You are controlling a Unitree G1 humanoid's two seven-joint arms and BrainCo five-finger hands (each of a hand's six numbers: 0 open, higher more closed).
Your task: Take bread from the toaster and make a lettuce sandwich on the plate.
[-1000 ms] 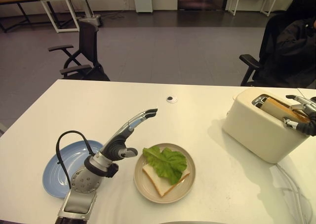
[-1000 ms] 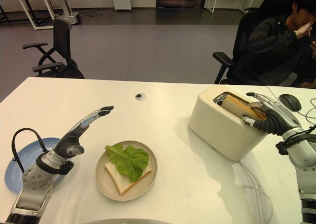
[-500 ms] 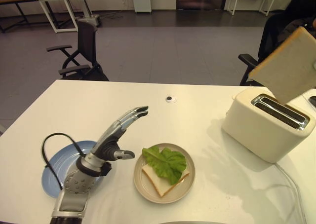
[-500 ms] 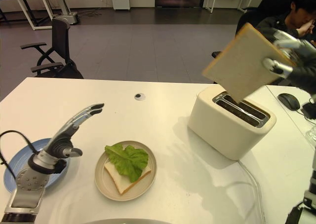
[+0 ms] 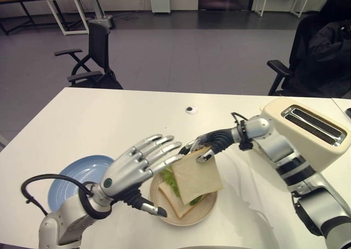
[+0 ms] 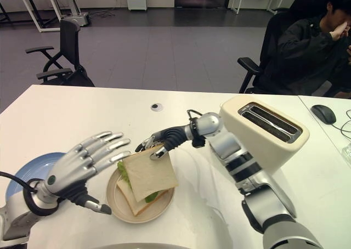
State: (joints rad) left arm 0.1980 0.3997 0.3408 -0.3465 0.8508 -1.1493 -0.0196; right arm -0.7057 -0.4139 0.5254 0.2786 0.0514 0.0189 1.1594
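Beige bread slice (image 5: 198,177), in the left eye view, hangs tilted from the right hand (image 5: 200,150), fingers pinched on its top edge, over the lettuce (image 5: 169,179) on the plate (image 5: 181,220); in the right eye view the left hand (image 6: 82,164) is splayed and empty, just left of the plate's rim; the toaster (image 6: 269,134) sits behind the right forearm; bare table (image 6: 82,112) lies beyond the fingertips.

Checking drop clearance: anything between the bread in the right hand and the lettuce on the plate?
Nothing visible. The bread hangs from the right hand over the lettuce and plate; the open left hand sits to their left, not underneath.
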